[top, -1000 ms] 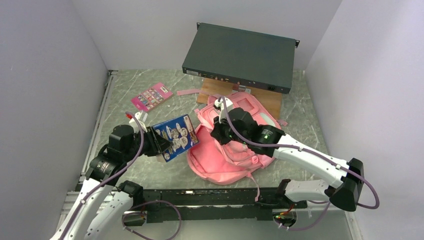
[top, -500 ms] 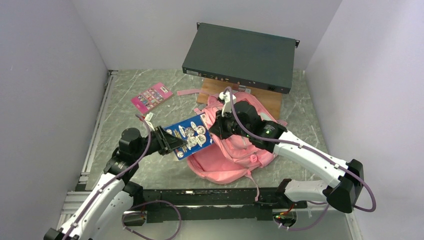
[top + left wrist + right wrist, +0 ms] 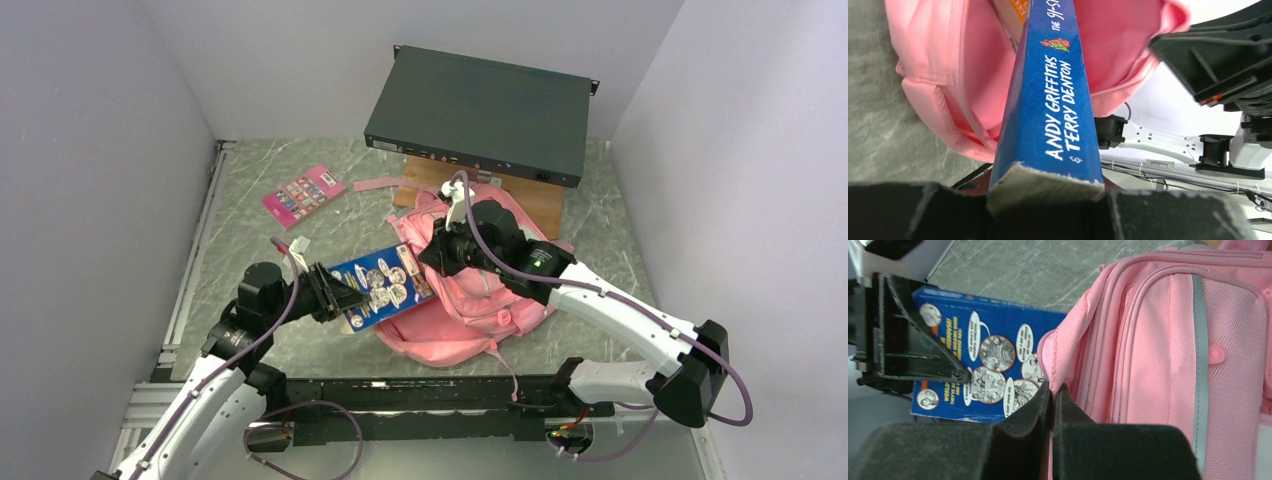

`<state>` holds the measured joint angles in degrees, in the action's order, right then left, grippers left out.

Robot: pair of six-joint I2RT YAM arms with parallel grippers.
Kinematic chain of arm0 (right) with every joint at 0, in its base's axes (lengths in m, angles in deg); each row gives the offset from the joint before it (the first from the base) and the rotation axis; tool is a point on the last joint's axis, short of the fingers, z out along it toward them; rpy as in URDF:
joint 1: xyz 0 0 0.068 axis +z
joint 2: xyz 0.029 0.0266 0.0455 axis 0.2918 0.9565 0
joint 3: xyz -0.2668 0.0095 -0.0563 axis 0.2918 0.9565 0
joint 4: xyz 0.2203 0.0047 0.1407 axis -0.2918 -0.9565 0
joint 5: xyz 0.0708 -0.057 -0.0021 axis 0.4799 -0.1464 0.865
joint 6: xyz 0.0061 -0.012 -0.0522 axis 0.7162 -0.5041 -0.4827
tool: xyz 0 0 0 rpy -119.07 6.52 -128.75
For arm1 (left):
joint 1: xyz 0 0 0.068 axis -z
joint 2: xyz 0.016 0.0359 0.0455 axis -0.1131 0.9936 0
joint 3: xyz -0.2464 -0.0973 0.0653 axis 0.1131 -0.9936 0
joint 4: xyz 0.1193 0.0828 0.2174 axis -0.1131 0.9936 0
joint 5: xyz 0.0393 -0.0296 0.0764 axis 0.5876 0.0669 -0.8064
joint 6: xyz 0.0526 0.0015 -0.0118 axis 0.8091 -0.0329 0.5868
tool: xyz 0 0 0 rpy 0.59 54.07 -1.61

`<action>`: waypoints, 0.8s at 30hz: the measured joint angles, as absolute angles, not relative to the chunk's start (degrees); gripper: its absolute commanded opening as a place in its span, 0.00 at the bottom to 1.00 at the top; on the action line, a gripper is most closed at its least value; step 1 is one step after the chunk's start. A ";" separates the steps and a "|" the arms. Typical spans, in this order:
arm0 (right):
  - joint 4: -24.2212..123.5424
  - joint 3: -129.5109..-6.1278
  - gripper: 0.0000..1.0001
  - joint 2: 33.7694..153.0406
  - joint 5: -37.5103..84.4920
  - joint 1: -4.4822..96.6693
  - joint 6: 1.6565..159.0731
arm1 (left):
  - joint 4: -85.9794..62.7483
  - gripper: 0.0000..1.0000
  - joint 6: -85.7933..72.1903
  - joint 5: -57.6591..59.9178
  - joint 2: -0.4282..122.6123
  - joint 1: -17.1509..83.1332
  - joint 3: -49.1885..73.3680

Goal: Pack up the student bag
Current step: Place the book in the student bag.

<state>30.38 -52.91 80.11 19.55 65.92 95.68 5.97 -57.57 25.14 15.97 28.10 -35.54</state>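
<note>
Top external: fixed, high and behind the arm bases [image 3: 262, 382], looking down and forward; takes in the worktop [image 3: 290, 155] to its far edge. Left wrist: very near, sighting along the spine of the blue book [image 3: 1053, 110] into the student bag [image 3: 963, 65]. Right wrist: near, low over the bag's rim, facing the book and the worktop beyond. All three views share book and bag.

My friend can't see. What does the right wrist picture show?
The right end effector pinches the open edge of the pink student bag. A blue cartoon-covered book pokes into the opening, over a grey marbled table.
</note>
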 measured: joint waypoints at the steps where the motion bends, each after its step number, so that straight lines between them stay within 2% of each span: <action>1: 30.55 -52.91 0.00 80.03 19.62 65.81 95.68 | 6.74 0.00 -57.59 25.40 15.84 28.23 -35.85; 9: 31.14 -52.91 0.00 79.94 21.43 65.37 96.31 | -7.21 0.00 -66.75 29.66 18.44 28.88 -47.57; 24: 31.56 -52.91 0.00 79.92 23.55 65.00 97.67 | -33.94 0.00 -72.45 25.90 40.40 38.76 -43.81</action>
